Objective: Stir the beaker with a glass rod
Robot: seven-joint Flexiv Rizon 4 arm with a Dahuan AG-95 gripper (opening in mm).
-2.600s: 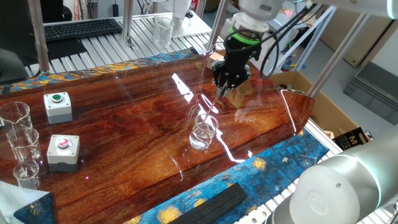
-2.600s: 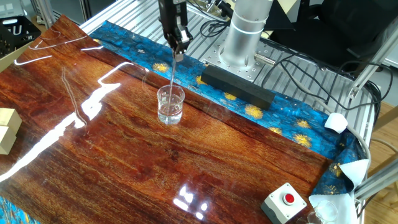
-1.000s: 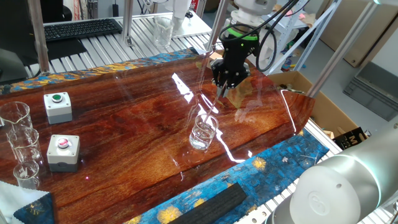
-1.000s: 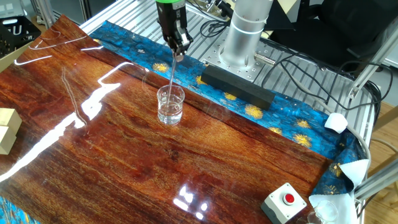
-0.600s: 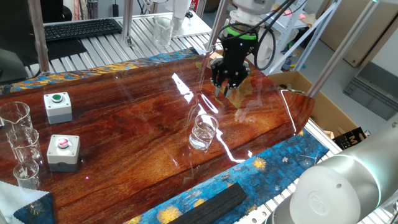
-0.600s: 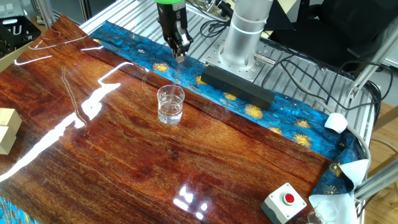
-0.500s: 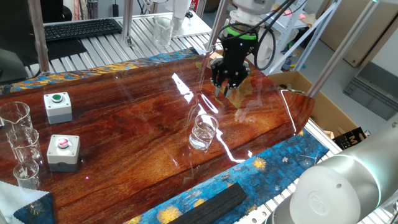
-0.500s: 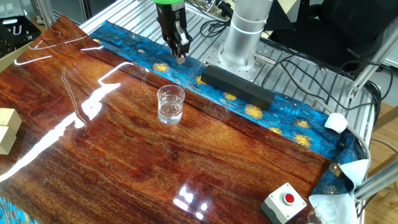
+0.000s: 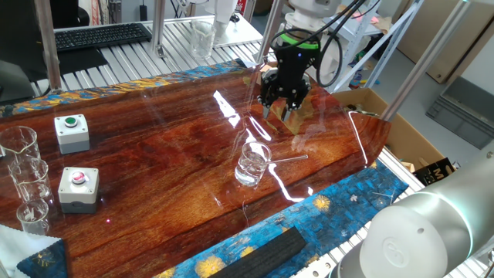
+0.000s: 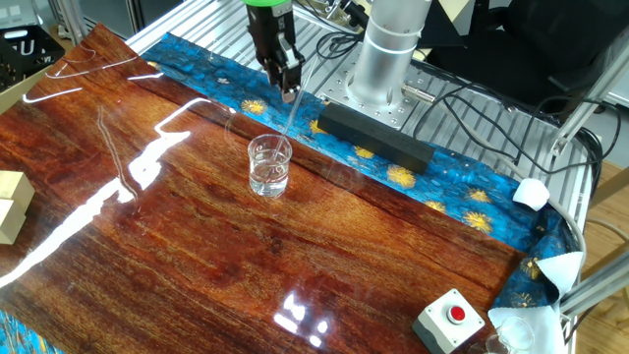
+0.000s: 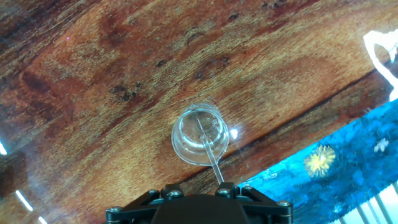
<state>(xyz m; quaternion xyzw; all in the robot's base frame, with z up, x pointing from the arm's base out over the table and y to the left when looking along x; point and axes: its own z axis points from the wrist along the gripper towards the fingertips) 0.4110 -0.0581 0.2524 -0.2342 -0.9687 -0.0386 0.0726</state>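
Since the gripper hangs above with jaws parted, the glass rod seems only propped on the rim of the beaker, mid-desk near the edge with the blue cloth. Its overhanging weight could tip the beaker, or the rod could slide out.

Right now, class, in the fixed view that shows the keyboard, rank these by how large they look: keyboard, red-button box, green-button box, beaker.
1. keyboard
2. red-button box, though it sits nearer the camera
3. green-button box and beaker look about alike, so they are not ranked
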